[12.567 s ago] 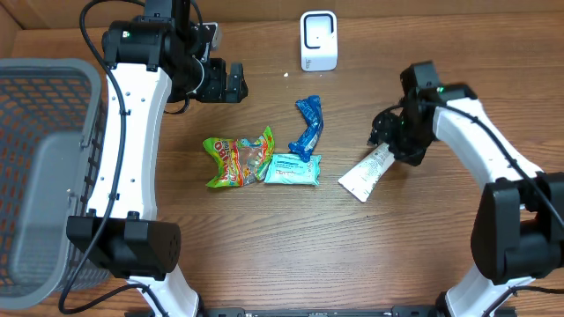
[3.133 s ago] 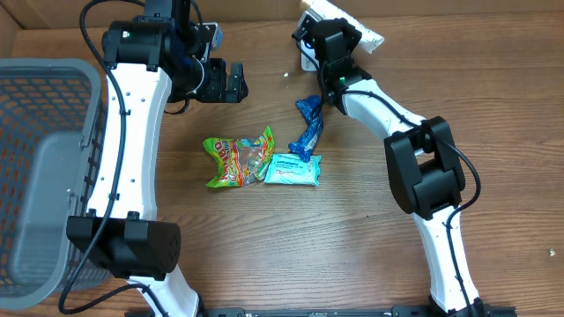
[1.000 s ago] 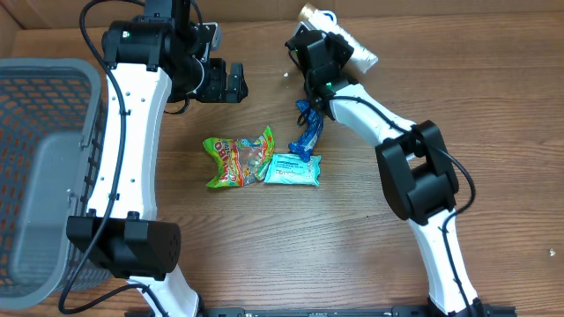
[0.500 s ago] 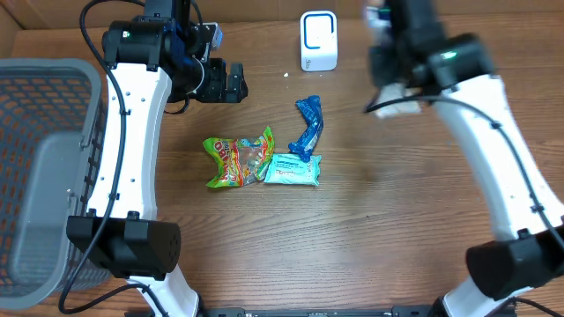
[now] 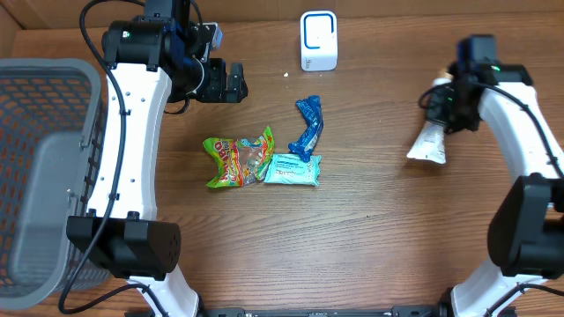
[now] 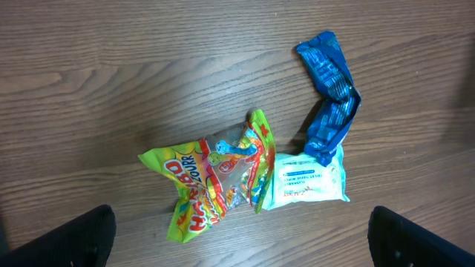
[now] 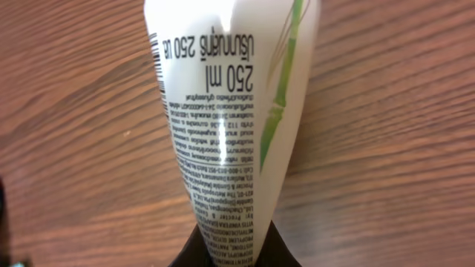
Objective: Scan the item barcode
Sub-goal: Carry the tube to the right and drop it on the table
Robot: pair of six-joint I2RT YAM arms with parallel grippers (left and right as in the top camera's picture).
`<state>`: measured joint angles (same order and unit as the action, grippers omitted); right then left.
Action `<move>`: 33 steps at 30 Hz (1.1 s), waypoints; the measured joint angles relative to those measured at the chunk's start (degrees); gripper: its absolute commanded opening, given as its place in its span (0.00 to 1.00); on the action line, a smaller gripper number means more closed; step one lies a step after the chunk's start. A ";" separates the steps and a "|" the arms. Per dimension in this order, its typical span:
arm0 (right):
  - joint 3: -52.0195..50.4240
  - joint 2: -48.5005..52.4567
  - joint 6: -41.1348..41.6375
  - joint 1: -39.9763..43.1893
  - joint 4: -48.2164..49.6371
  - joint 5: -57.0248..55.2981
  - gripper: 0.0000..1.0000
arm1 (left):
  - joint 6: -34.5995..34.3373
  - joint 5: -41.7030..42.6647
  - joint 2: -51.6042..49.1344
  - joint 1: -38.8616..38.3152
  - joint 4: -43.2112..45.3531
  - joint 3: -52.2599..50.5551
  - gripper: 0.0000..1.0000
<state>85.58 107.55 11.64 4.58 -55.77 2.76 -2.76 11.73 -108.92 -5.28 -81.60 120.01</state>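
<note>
**Wood-grain table, soft even light**

You are looking down on a brown table (image 5: 370,255) with wood grain running side to side. The surface is matte and evenly lit, and the shadows are soft. A paler tan board (image 5: 441,7) lines the far edge. A grey mesh basket (image 5: 35,79) stands at the overhead view's left edge.

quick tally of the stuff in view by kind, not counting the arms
packets: 3 (green candy bag, blue wrapper, pale wipes pack)
white tube: 1
scanner: 1
basket: 1
total: 6
</note>
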 measured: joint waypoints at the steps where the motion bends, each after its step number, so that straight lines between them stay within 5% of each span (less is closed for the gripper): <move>1: -1.36 0.00 0.24 1.53 1.05 1.38 0.04 | 0.00 0.00 0.00 0.00 -0.02 0.00 1.00; 9: -8.72 0.00 2.54 12.76 6.56 5.25 0.04 | 0.00 0.00 0.00 0.02 -0.02 0.00 1.00; 17: -15.17 0.00 3.13 14.69 18.73 6.03 0.04 | 0.00 0.00 0.00 0.00 -0.02 0.00 1.00; 21: -16.68 0.00 3.58 14.51 20.50 6.01 0.39 | 0.00 0.00 0.00 0.00 -0.02 0.00 1.00; 24: -16.39 -0.02 3.21 14.51 19.65 6.86 0.53 | 0.00 0.00 0.00 0.00 0.00 0.00 1.00; 25: -15.82 -0.02 3.13 14.51 17.29 7.50 0.65 | 0.00 0.02 0.00 0.02 -0.02 0.00 1.00; 33: -2.12 -0.59 2.49 14.43 -2.36 8.70 0.90 | 0.00 0.02 0.00 0.02 -0.02 0.00 1.00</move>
<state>83.46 106.96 14.13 19.00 -58.13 11.46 -2.76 11.75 -108.92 -5.26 -81.62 120.01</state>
